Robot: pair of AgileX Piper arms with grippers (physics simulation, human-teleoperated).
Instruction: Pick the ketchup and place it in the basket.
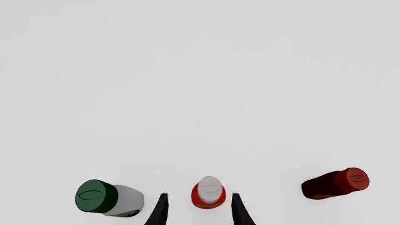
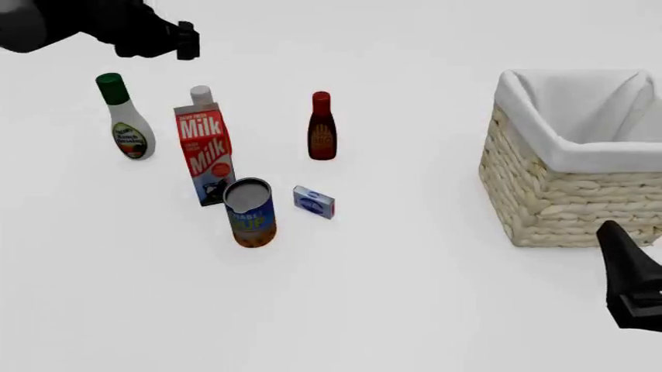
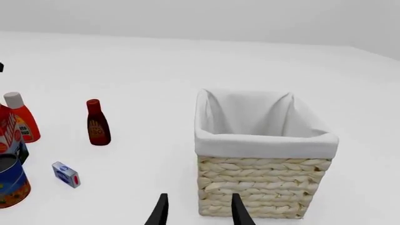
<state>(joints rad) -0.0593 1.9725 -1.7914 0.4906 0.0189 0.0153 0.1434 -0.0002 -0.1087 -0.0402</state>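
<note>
Ketchup (image 2: 201, 96) upright toward the worktop's (image 2: 414, 294) far-left part, directly behind the milk carton (image 2: 205, 155) and mostly hidden by it in the front view, only the white cap showing above the carton's top. Untouched, standing free. In the left wrist view, seen from above, white cap and red shoulders between the two dark fingertips of the left end effector (image 1: 196, 206); jaws spread wider than the bottle, on either side of it and not touching. In the right wrist view, red body with label visible beside the carton.

Flanking the ketchup: green-capped white dressing bottle (image 2: 126, 120) toward the left edge, dark red-brown sauce bottle (image 2: 322, 128) on the other side, both upright and apart from it. Nearer the front edge, an open tin can (image 2: 249, 211) just in front of the carton, and a small blue-and-white box (image 2: 313, 201) lying beside the can.

Basket (image 2: 563, 194) by the right edge, well apart from the bottles, white lining folded over the rim.

Right end effector (image 3: 196, 208) low near the front-right corner, close to the basket's near wall, fingers parted, holding nothing.
</note>
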